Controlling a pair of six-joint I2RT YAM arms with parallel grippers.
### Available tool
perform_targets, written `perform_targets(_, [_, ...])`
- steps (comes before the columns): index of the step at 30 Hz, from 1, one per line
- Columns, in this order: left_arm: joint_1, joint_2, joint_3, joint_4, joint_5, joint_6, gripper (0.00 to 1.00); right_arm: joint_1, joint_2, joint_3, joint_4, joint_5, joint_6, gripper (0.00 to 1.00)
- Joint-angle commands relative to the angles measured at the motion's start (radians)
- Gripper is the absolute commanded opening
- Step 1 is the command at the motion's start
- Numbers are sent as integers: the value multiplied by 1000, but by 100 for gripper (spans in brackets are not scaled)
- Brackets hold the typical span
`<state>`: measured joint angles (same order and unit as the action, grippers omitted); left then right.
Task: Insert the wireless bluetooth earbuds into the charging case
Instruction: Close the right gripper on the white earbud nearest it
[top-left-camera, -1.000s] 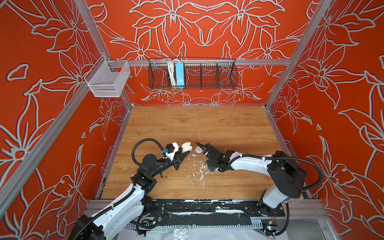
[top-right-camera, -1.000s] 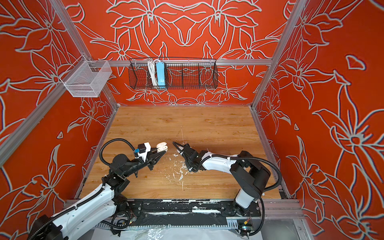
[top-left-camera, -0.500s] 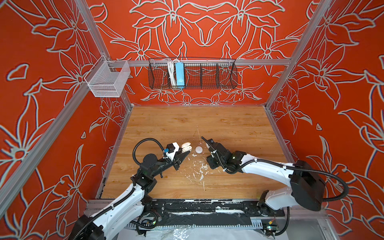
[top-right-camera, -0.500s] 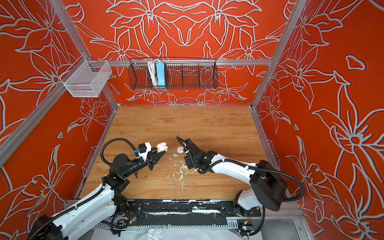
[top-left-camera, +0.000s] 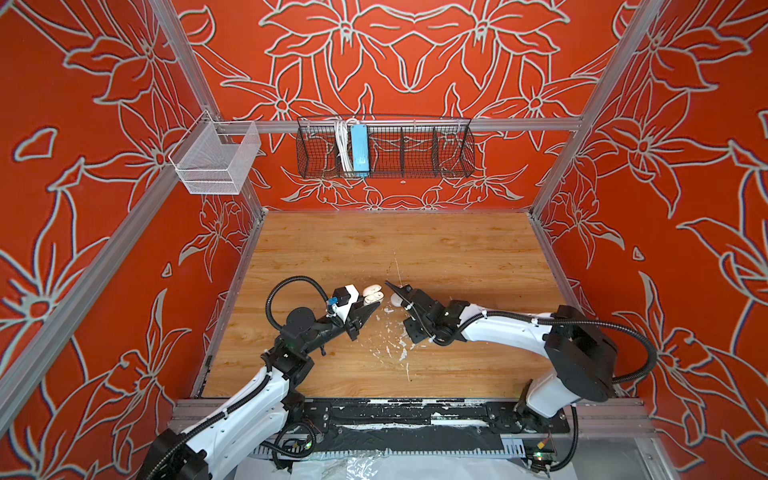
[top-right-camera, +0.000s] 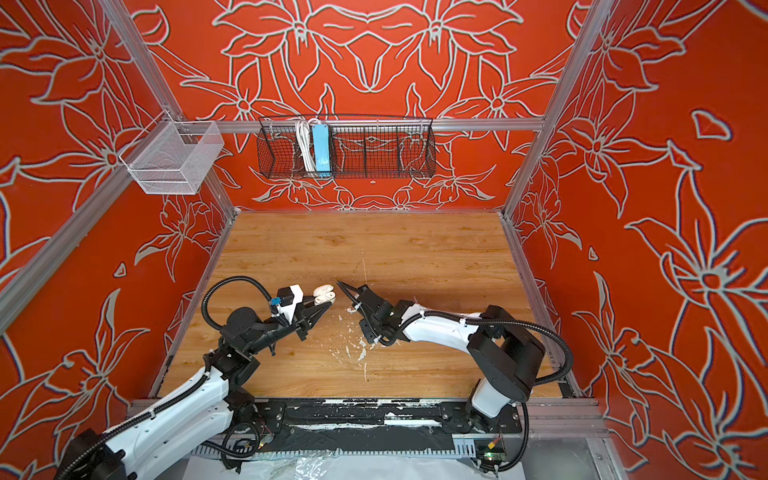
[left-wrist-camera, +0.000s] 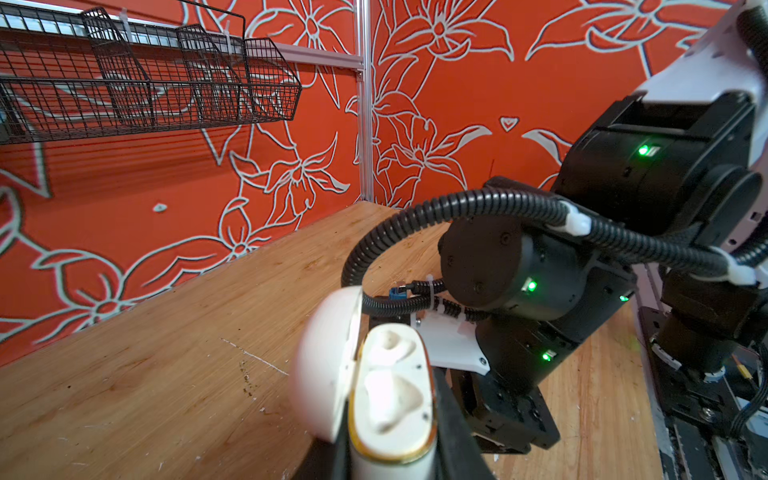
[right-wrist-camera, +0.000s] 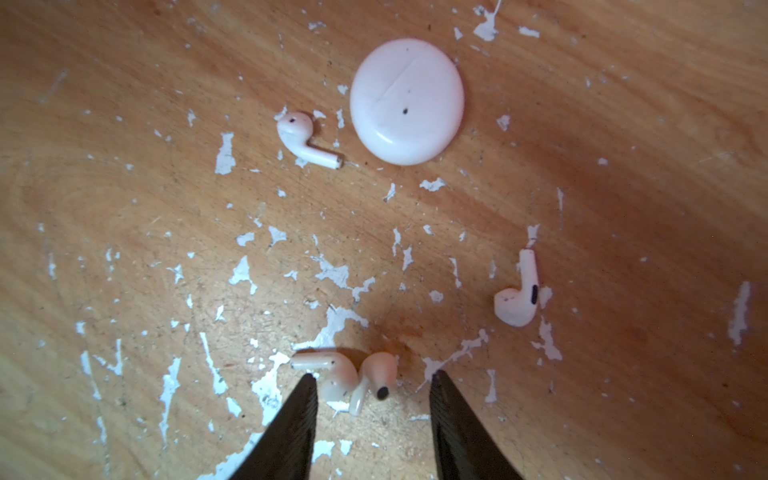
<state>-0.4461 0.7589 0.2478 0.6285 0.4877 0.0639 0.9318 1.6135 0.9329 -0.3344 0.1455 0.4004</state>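
1. What has changed: your right gripper (right-wrist-camera: 372, 374) has shifted a little toward the left-arm side of the round case (right-wrist-camera: 406, 102); its elbow swung out and came back; its jaws have narrowed slightly; your left arm has not moved.
2. What it likely means: you are lining up a pick; no earbud is lifted yet, so insertion has not begun.
3. Right gripper: jaws apart, holding nothing; they straddle two earbuds (right-wrist-camera: 332, 376) (right-wrist-camera: 376, 374) that lie touching, some way from the round case.
4. A third earbud (right-wrist-camera: 309, 139) lies just beside the round case; a fourth (right-wrist-camera: 519, 291) lies farther off.
5. Left gripper (left-wrist-camera: 392, 449): clamped tight on the charging case (left-wrist-camera: 390, 395), held off the table (top-left-camera: 374, 245), just left of the round case in a top view.
6. Look: the earbuds are tiny, glossy white, short-stemmed; the charging case is a white capsule, lid hinged open, gold-edged rim, both moulded wells empty; white paint flecks (right-wrist-camera: 332, 274) surround the round case.
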Motion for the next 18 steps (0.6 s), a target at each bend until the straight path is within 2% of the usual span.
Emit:
perform_targets(1, [-5,2,0,17,11,10,0,5,34,28,-49,46,9,43])
perform_targets(18, [-5,-8,-1,11,10,11,0,15,102,63,-75,27,9,41])
